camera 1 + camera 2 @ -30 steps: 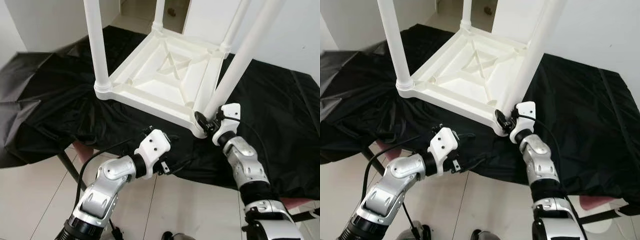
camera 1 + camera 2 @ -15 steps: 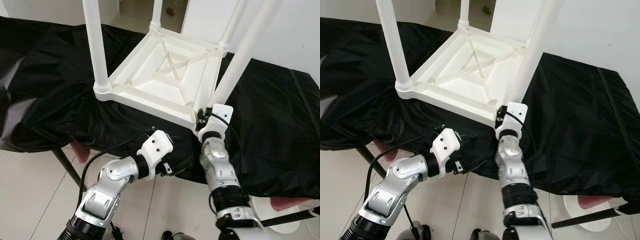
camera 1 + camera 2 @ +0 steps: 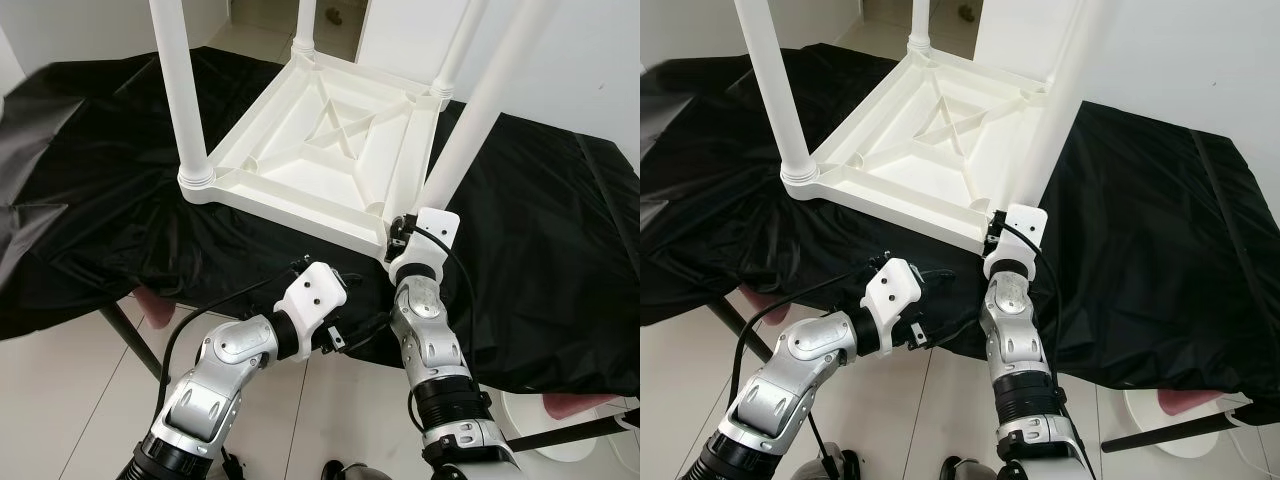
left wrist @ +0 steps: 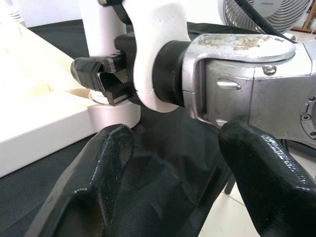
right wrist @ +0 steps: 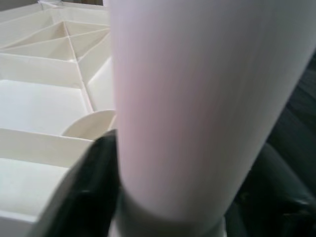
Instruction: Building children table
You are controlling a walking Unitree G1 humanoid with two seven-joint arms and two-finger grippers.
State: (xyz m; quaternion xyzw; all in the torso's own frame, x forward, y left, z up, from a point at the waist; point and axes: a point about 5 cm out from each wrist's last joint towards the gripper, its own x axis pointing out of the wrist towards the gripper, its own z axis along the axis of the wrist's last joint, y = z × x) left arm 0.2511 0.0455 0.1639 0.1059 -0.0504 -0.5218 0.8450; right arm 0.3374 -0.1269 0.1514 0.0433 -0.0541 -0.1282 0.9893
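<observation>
Table [image 3: 330, 150], white plastic, one in number, lies upside down on a desk draped in black cloth [image 3: 110, 200]; four legs rise from its corners, their tops cut off. The right end effector [image 3: 402, 232] clamps the base of the nearest leg [image 3: 470, 130], fingers either side. The left end effector [image 3: 335, 300] hovers just beside it at the cloth's edge, fingers spread and empty.

Your white plastic children's table [image 3: 330, 150] lies upside down on the black cloth [image 3: 90, 200], legs pointing up.
</observation>
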